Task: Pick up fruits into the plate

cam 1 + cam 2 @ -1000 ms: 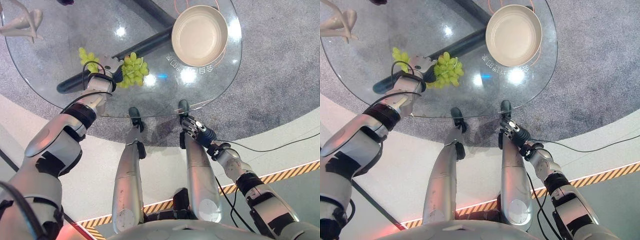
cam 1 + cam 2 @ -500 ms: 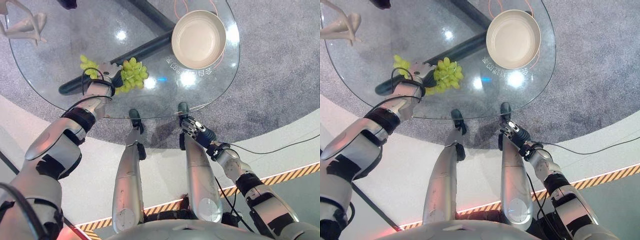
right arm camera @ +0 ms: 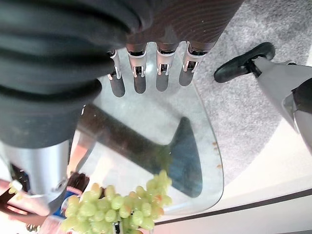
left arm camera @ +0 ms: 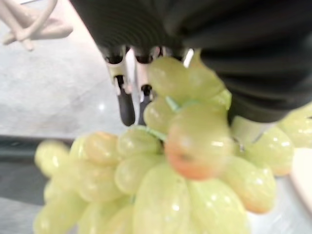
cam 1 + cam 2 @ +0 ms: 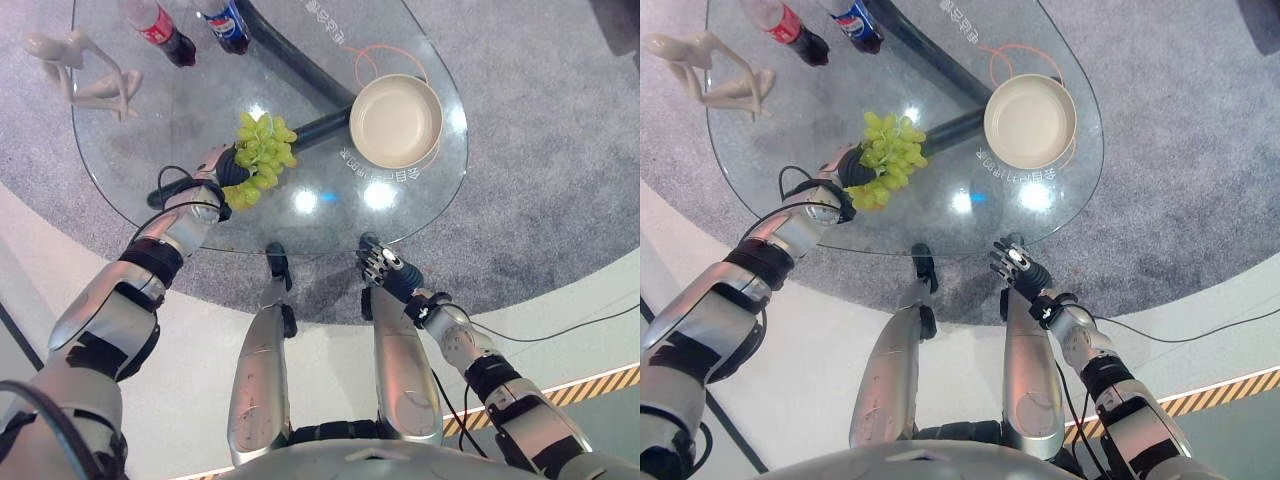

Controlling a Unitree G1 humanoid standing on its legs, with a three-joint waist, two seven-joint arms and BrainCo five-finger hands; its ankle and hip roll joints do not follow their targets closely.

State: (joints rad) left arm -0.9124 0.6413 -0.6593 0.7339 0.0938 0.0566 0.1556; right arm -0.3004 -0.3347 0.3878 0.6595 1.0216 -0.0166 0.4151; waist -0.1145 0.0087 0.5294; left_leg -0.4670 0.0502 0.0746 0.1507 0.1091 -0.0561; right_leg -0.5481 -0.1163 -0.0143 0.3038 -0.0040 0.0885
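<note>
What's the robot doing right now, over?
Left hand shut on grapes, lifted above glass table. Right hand open, hovering by table edge. Plate empty; path looks clear.

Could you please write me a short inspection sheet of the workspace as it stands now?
Surface: round glass table.
Job's things: green grapes in the left hand, lifted off the table; beige plate empty.
Clutter: two bottles, white figurine.
Hands: left hand shut on the grapes; right hand open, hovering by the table edge.
Cables: orange cord by the plate.
Surroundings: grey carpet.
</note>
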